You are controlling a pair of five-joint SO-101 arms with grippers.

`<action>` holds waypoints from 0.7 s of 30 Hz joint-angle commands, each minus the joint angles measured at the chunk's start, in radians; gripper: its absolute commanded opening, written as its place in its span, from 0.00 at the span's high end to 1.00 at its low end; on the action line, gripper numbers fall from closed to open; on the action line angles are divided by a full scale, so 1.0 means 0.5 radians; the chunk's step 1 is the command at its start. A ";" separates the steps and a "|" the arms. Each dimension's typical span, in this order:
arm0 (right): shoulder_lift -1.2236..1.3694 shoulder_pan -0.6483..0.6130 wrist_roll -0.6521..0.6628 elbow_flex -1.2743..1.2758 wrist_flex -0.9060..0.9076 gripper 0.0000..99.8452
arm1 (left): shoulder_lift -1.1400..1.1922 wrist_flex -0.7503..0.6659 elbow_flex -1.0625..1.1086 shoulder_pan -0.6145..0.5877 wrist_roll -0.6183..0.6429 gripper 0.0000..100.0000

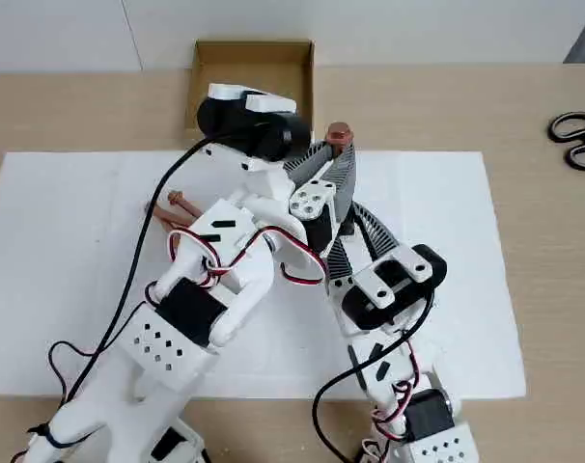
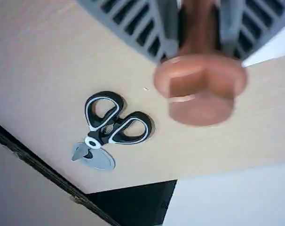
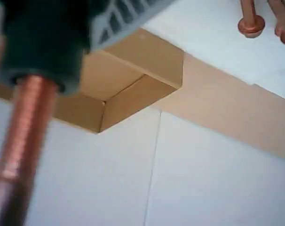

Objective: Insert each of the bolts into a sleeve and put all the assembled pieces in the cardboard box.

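Observation:
My left gripper is shut on a copper bolt, just below its flanged head, with grey ribbed fingers on either side. My right gripper is shut on a dark sleeve. A threaded copper bolt shaft sticks out of the sleeve's end. Both grippers meet above the middle of the white sheet. The open cardboard box stands just behind them at the sheet's far edge.
Loose copper bolts lie on the sheet left of the grippers, partly hidden by the left arm. Black-handled scissors rest on the bare wooden table at the far right.

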 commanded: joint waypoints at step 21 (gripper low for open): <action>-0.029 0.023 -0.012 0.018 0.008 1.00 | -0.074 0.368 -0.017 0.089 0.006 0.99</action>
